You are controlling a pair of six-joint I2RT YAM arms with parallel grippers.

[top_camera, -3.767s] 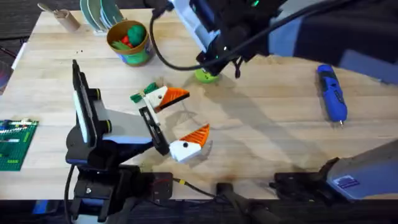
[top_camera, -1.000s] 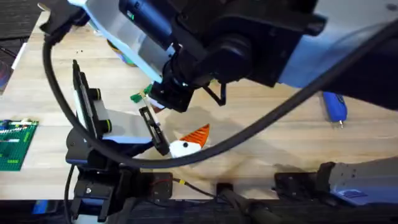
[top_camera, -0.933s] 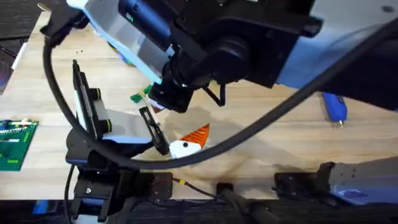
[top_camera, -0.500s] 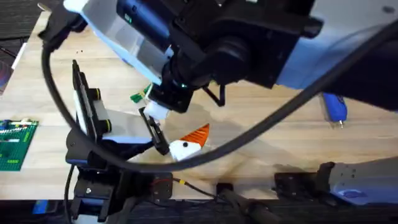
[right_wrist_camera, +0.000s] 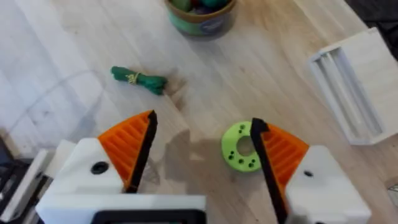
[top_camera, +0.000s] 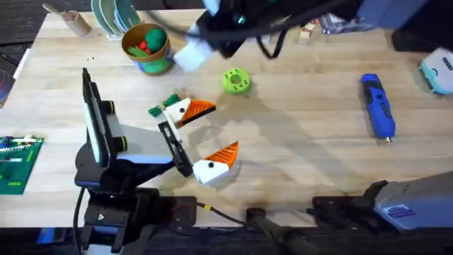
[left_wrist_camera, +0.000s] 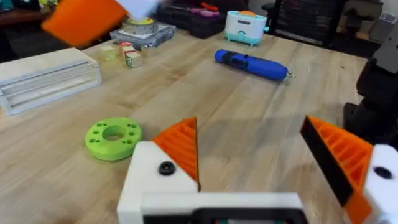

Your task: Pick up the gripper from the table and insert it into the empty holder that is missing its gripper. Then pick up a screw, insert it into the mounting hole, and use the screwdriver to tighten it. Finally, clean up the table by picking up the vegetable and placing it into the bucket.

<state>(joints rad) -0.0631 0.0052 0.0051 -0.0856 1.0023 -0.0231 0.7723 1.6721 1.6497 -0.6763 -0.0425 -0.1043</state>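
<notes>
Orange-padded right gripper (right_wrist_camera: 199, 155) hung open and empty over the lime-green ring (right_wrist_camera: 242, 146), so it risked pinching that instead of the slender green vegetable (right_wrist_camera: 138, 79) lying left, near the yellow-rimmed bucket (right_wrist_camera: 200, 17).

L arm: base at our lower left, links folded low over the table, left gripper (top_camera: 199, 139) jaws spread wide, white blocks w/ orange ribbed pads (left_wrist_camera: 181, 147).
R arm: raised high, reaching across toward the far left, blurred dark; right gripper (right_wrist_camera: 202, 158) jaws apart, orange pads (right_wrist_camera: 127, 146) both fitted.
</notes>
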